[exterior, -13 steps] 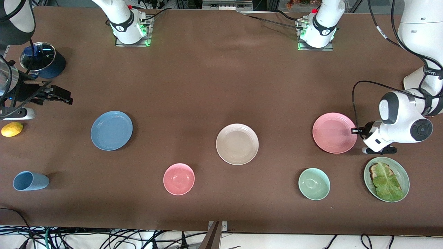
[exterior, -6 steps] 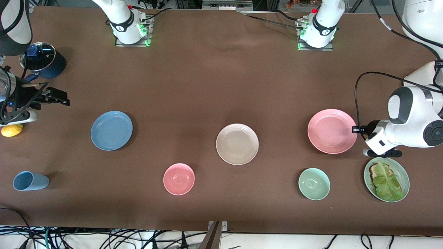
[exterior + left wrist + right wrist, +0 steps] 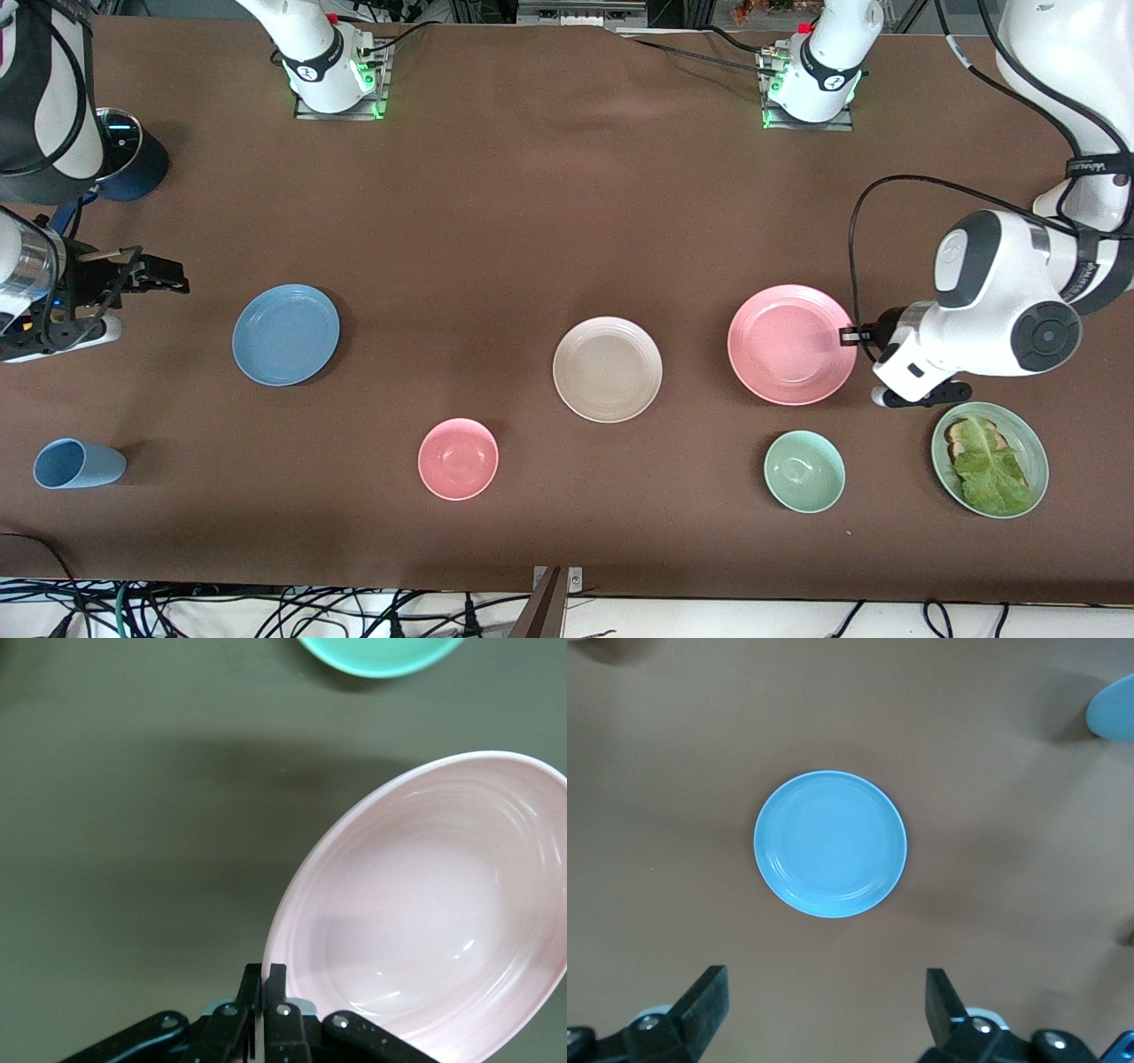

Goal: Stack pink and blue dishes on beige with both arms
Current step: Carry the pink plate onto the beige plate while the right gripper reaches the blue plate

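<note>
While the left gripper pinches the pink plate by its rim, lifted and tilted, the beige plate lies on the table toward the right arm's end from it, bare. Jaws spread wide, the right gripper hovers beside the blue plate, which lies flat and untouched. A green dish holds lettuce on toast.

Looks like a robotics lab: two white arms bolted onto metal base plates with green status lights, a brown cloth-covered table, loose cables tangled along its near edge.
</note>
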`<state>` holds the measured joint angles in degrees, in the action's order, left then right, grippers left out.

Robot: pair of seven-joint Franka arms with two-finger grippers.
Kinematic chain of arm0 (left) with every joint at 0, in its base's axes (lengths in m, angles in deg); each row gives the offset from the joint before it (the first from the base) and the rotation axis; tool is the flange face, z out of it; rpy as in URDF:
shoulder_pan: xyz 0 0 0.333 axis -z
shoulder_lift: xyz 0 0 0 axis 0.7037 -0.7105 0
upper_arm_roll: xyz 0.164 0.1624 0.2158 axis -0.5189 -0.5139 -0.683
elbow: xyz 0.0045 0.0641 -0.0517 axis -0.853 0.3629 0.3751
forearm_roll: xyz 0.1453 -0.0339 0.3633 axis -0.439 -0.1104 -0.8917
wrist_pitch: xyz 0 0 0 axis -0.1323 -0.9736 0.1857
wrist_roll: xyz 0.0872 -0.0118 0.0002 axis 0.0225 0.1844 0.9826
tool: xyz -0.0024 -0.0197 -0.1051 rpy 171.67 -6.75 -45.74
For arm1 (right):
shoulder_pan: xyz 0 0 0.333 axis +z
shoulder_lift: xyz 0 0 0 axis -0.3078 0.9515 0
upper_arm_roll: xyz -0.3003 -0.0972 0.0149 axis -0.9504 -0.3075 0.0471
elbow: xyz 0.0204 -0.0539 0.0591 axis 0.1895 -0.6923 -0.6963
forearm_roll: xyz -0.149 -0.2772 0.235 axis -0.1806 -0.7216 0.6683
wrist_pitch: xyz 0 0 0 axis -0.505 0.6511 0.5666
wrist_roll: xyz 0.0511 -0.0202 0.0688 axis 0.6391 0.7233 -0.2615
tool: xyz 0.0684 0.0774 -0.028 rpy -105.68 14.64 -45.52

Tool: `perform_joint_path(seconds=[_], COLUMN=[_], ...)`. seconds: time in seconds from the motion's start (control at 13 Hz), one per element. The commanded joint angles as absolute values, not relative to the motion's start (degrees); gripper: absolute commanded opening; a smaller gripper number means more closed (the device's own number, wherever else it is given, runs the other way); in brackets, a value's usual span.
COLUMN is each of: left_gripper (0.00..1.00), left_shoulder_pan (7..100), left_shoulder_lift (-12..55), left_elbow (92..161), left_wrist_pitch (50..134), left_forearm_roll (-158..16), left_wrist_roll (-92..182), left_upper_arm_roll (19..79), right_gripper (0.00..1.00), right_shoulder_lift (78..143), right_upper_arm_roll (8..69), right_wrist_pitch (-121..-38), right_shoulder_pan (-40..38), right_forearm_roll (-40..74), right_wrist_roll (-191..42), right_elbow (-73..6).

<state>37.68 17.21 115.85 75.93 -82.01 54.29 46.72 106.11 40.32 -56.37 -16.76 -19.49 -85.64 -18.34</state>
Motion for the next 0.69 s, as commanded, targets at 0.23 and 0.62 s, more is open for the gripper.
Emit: perform_joint_path(seconds=[0.23, 0.62], left_gripper=[0.00, 0.00], left_shoulder_pan=[47.4, 53.5], left_shoulder_lift=[12.2, 8.3], left_elbow=[109.5, 109.2], left_wrist_pitch=[76.4, 84.3], left_forearm_roll=[-79.1, -79.1], left_wrist_roll=[66.3, 72.8], left_upper_arm_roll=[46.7, 46.7], right_gripper=[0.96, 0.96], right_shoulder_lift=[107.4, 107.2], right_upper_arm_roll=[40.7, 40.7], right_wrist_pitch=[-57.5, -70.3], right_shoulder_pan=[-18.3, -18.6], right_forearm_roll=[-19.4, -19.9], right_wrist_roll=[-83.7, -82.0], right_elbow=[-19.3, -29.6])
